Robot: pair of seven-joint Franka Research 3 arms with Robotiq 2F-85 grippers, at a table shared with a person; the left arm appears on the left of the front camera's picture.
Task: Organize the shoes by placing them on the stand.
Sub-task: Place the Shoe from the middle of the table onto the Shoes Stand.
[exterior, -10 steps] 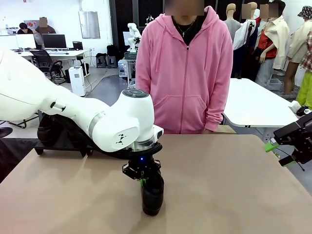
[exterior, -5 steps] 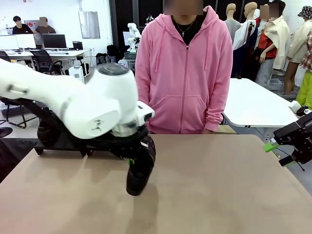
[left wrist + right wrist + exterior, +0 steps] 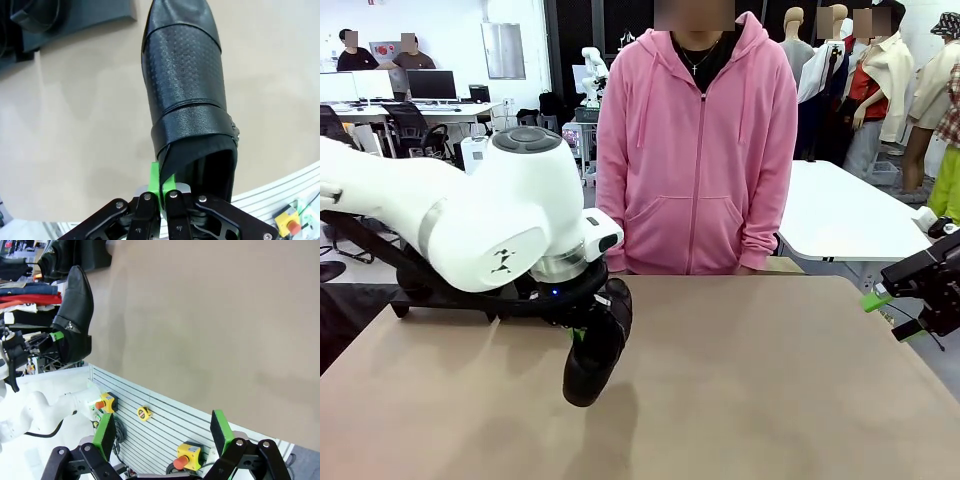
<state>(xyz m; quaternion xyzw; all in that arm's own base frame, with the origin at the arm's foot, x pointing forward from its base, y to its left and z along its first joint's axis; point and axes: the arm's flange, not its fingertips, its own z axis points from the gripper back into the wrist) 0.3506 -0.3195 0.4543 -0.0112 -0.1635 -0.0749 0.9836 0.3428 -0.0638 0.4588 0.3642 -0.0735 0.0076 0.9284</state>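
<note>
front: left hand point(image 3: 582, 335) carries a shoe point(image 3: 595, 345) roughly level above the tabletop point(image 3: 770, 380), near the stand point(image 3: 440, 295) at the far-left edge | left wrist: fingers point(image 3: 156, 181) pinching the shoe's heel rim | right wrist: right hand point(image 3: 162, 432) spread, empty | step: carrying; next, lower it onto a free slope.

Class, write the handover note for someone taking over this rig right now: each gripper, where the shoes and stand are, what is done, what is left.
Left gripper: shut on the rim of a black shoe, held above the table.
Right gripper: open, holding nothing, at the table's right edge.
Stand: far left of the table, behind the left arm; at least one shoe appears to sit on it already.
Left: set the held shoe on the stand.
</note>
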